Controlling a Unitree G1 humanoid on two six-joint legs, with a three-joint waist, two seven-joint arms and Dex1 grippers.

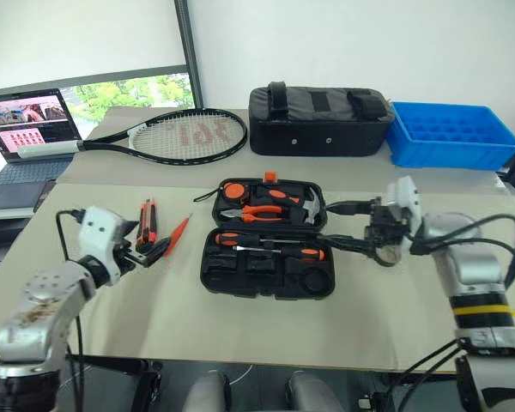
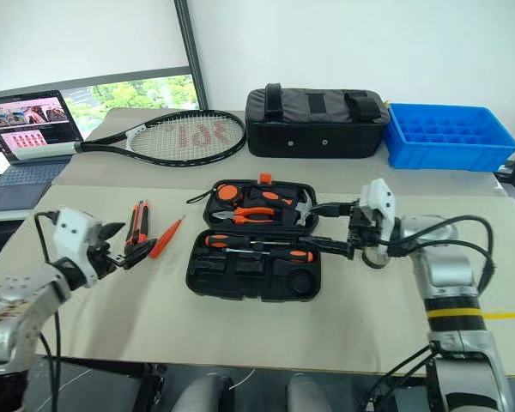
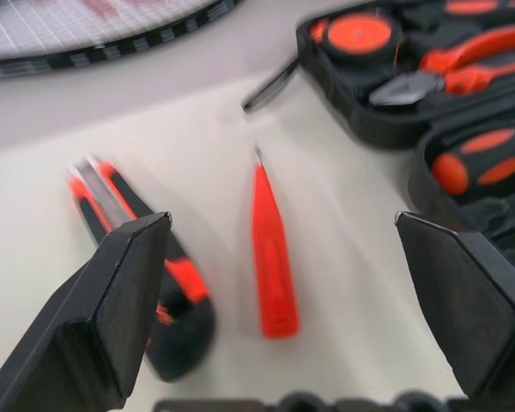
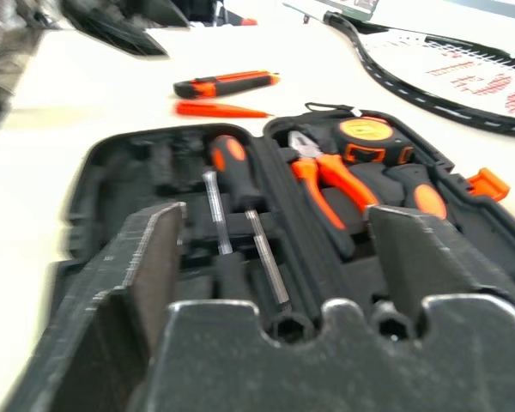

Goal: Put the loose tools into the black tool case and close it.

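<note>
Left wrist view shows the left gripper [image 3: 287, 300] spread wide above the utility knife [image 3: 142, 270] and slim orange pointed tool [image 3: 272, 257], while the right gripper [image 4: 270, 257] stands spread over the open black tool case [image 1: 266, 279].

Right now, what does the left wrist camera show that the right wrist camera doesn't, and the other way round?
Left wrist only: a close view of the left gripper, open, just short of the utility knife and the slim orange pointed tool on the table.

Right wrist only: the right gripper, open, facing the two screwdrivers lying in the tool case, and its orange latch.

Both: the knife, the pointed tool, the open case with pliers and tape measure, and the racket.
</note>
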